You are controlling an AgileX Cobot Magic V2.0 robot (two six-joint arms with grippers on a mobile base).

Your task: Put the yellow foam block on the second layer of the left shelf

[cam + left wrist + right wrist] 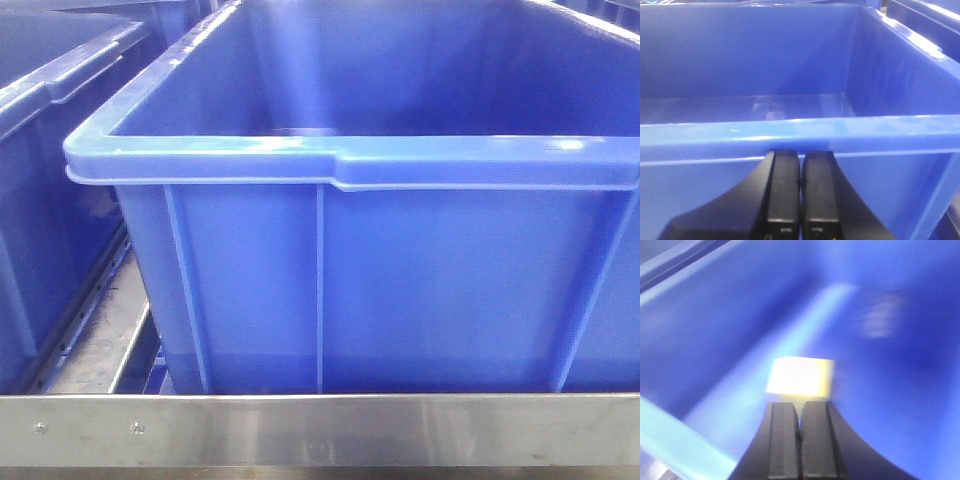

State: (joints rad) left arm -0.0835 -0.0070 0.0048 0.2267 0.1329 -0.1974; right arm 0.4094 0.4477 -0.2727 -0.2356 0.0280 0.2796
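Note:
The yellow foam block point(801, 376) lies on the floor of a blue bin point(900, 390) in the blurred right wrist view. My right gripper point(800, 407) is shut and empty, with its tips just short of the block's near face. My left gripper point(800, 156) is also shut with nothing in it, its tips against the outer wall just under the front rim of a blue bin point(790, 127). The front view shows neither gripper and no block.
A large blue bin point(360, 160) fills the front view, with a second blue bin point(50, 90) to its left. Both stand on a metal shelf with a steel front rail point(320, 430). Another blue bin edge point(925, 15) is at the left wrist view's top right.

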